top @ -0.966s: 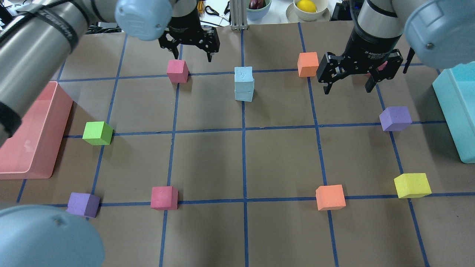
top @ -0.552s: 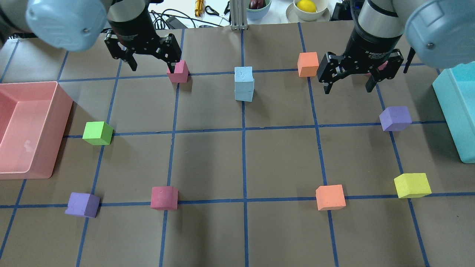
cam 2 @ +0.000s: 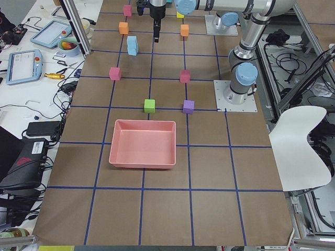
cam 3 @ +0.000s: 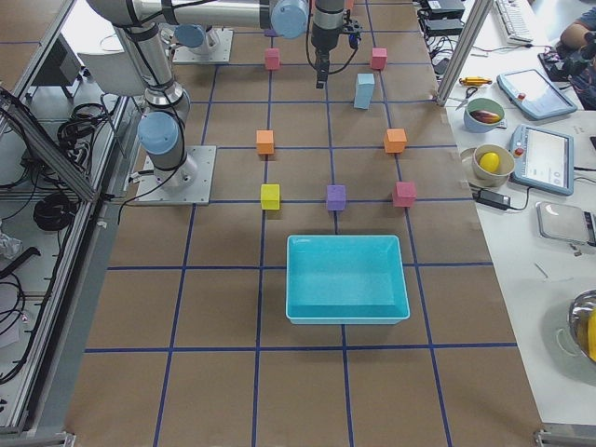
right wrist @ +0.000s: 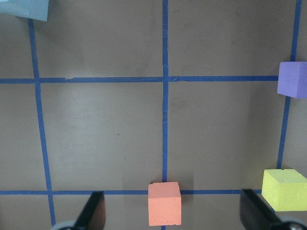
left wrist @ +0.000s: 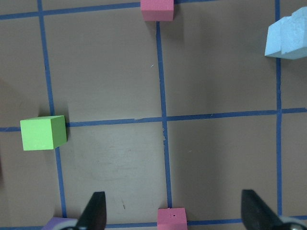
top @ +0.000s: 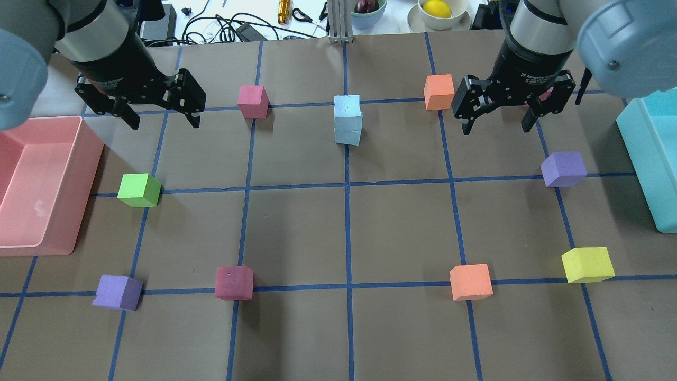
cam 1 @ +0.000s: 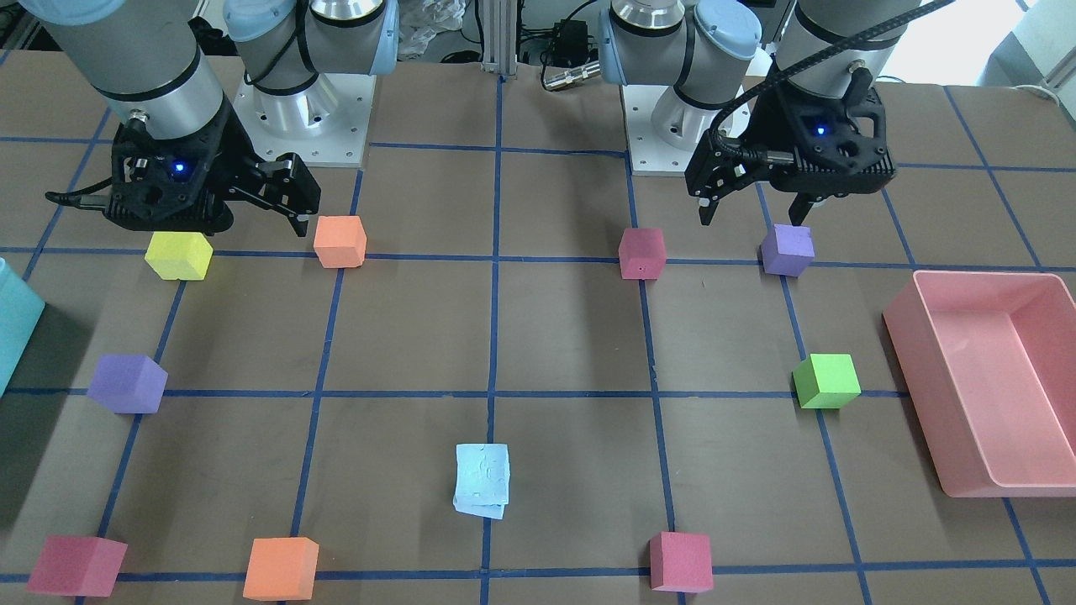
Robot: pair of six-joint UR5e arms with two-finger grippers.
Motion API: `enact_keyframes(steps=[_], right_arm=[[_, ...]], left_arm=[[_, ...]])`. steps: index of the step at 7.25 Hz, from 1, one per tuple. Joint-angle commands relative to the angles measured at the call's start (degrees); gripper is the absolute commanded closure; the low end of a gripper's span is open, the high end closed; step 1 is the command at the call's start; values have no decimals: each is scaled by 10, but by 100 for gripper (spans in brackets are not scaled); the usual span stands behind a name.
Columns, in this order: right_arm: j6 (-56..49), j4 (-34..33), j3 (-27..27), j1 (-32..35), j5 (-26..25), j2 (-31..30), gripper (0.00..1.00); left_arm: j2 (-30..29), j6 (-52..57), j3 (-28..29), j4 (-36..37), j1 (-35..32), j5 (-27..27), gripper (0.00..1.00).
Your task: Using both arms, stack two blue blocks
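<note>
1. The two blue blocks (top: pixel 348 120) stand stacked on the table (top: pixel 296 227), roughly midway between the two grippers and touched by neither. The upper cube sits slightly askew on the lower one.
2. The left gripper (top: pixel 165 125) hangs above the table with its jaws spread wide and nothing between them. The stack lies well off toward the right arm's side, and a pink cube (top: pixel 253 100) sits between the gripper and the stack. A pink bin (top: pixel 84 159) is on the gripper's outer side, and a green cube (top: pixel 139 189) sits beside the bin.
3. The right gripper (top: pixel 496 130) also hangs with its jaws wide apart, holding nothing. An orange cube (top: pixel 439 91) sits near its inner finger, between the gripper and the stack. A purple cube (top: pixel 563 168) and a teal bin (top: pixel 648 159) are on its outer side.
</note>
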Motion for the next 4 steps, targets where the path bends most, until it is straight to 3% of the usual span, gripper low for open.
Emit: enact_keyframes(steps=[1,4], right_arm=[[0,0,0,0,0,0,0],[0,-1,0,0,-2,0,0]], left_arm=[[10,4,-14,8,1,-1,0],[9,14,-16,15,-1,-1,0]])
